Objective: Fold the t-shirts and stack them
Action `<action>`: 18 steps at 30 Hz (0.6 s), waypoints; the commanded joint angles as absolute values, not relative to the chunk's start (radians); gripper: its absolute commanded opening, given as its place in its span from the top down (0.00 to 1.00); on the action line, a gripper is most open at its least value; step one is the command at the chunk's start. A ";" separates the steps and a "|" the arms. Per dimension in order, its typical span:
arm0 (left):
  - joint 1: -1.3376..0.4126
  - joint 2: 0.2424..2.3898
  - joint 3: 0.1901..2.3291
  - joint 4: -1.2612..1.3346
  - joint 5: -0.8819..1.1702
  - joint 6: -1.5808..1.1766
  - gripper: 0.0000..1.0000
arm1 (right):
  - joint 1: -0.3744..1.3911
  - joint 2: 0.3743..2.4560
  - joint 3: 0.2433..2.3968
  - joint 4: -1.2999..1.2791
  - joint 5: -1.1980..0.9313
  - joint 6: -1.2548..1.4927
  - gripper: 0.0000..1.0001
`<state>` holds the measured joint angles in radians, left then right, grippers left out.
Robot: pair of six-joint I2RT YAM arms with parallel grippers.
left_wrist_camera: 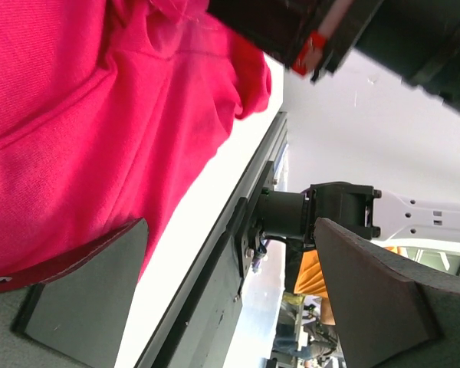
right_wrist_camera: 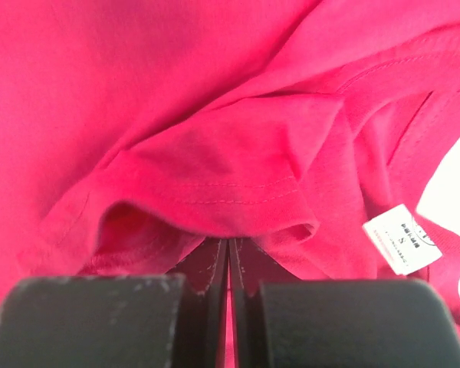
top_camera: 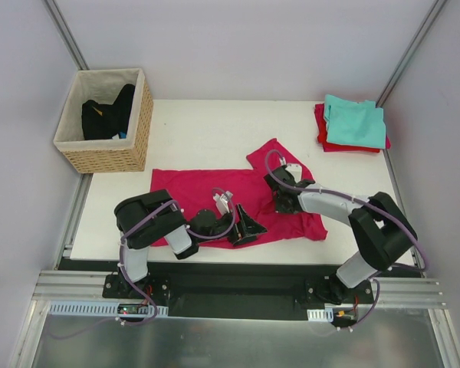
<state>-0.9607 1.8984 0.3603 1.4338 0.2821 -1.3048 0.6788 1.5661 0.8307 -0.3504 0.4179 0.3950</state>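
The left arm [top_camera: 149, 218] is bent low and reached toward the middle. The left gripper [top_camera: 247, 228] is turned on its side, and its two fingers [left_wrist_camera: 84, 284] are spread wide apart. The right arm [top_camera: 345, 211] is folded at the elbow and reached forward and inward. The right gripper [top_camera: 279, 201] is pressed tight together, with a fold of the pink t-shirt [top_camera: 215, 180] pinched in it.

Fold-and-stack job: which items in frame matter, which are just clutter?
Job:
magenta t-shirt, spread mid-table
teal t-shirt, folded, on top of red t-shirt, far right corner

Lying about:
wicker basket, far left
dark clothing inside it, type unclear
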 commanded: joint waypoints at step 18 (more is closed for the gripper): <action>-0.962 1.993 0.342 1.505 0.304 -1.292 0.09 | 0.561 1.735 1.126 -0.413 0.411 0.334 0.99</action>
<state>-0.9604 1.9320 0.3721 1.4643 0.2840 -1.3277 0.5709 1.7206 1.0325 -0.3862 0.3965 0.3531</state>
